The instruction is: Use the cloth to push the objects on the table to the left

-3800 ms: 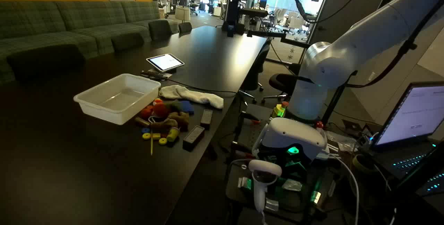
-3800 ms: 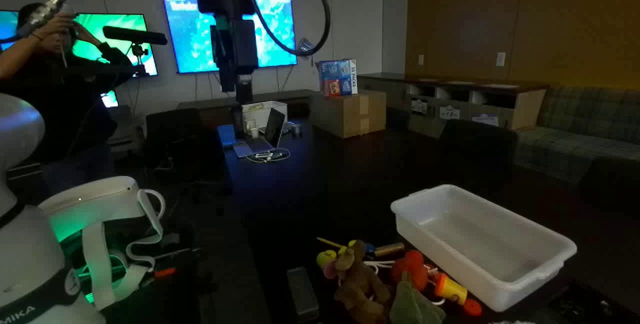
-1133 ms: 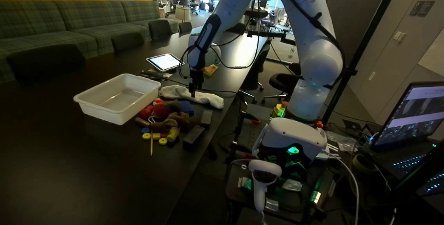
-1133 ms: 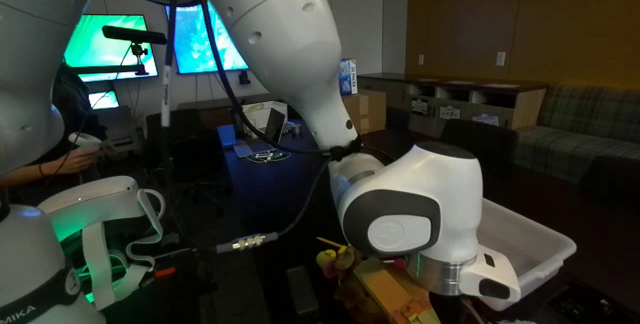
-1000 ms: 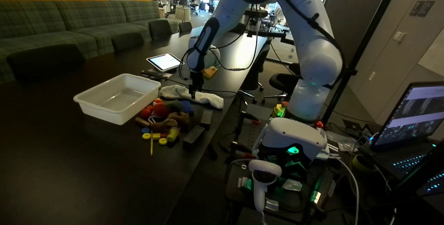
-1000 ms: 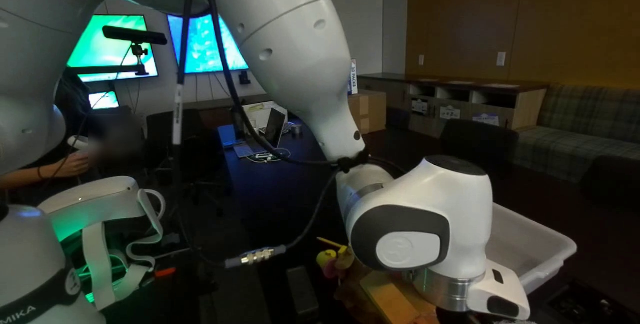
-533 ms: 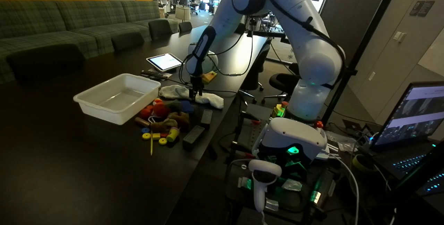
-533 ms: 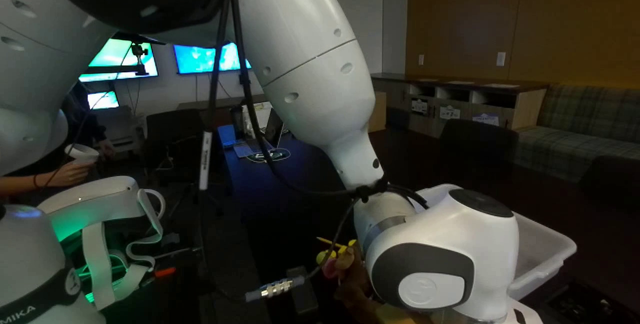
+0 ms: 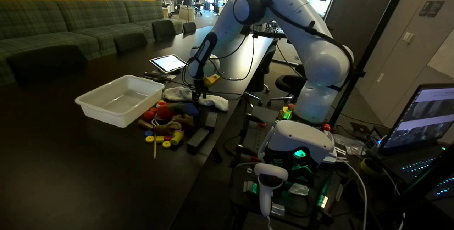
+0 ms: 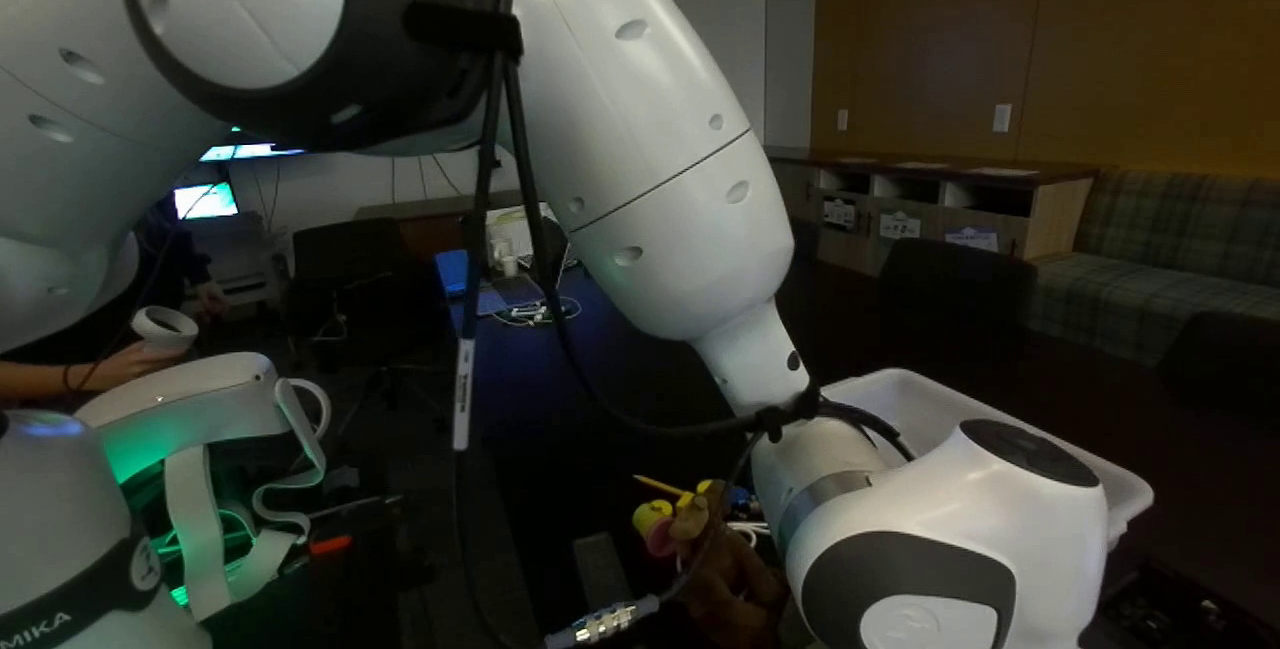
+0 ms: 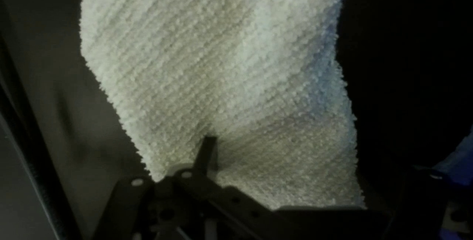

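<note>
Claw (image 9: 199, 97), jaws parted and holding nothing, is positioned at the cloth (image 11: 225, 81), lying on the surface (image 9: 106, 166) beside the objects (image 9: 170, 126); approach appears done, grasp and leftward push outstanding.

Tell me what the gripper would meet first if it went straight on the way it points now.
Most likely the white cloth: in an exterior view the gripper points down at it. The depth is hard to judge, so they may already touch.

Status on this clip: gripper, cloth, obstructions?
Gripper open over the cloth. Cloth rumpled, not yet gripped. White bin beside the objects, possibly in the way.
</note>
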Robot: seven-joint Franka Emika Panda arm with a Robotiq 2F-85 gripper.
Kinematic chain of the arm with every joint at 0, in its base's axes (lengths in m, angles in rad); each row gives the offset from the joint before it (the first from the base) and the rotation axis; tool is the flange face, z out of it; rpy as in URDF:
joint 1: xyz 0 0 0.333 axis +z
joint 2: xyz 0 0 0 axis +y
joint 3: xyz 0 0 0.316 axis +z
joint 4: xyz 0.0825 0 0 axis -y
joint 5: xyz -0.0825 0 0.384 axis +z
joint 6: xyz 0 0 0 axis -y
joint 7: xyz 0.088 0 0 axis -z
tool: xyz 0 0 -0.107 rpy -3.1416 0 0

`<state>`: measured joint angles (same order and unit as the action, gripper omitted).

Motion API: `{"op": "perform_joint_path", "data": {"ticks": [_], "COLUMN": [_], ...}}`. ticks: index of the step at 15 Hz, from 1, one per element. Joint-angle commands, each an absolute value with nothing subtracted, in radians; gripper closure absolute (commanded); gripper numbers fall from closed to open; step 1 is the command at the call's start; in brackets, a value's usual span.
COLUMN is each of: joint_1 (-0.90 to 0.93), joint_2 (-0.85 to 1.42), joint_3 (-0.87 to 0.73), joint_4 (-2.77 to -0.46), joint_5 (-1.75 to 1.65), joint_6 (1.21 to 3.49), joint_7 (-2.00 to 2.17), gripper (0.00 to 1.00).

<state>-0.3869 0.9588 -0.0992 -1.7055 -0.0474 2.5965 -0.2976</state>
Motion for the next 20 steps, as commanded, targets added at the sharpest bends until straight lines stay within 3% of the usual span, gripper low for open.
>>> {"op": "perform_joint_path", "data": {"ticks": [1,6,11,20], "joint_1": [-0.402,-0.414,-0.426,-0.526], "joint_2": [1.014,0.981,0.880,0.482], "joint_3": [-0.092,-0.089,-0.095,-0.091], "joint_4": [-1.604,-1.601,-1.713,-2.104], "joint_5": [-0.035,-0.038,-0.034,0.017], "joint_6": [2.493,2.393,2.452,2.753], "joint_7": [-0.301,-0.335,-0.347,-0.391], "gripper": [0.31,0.65,0.96,0.93]}}
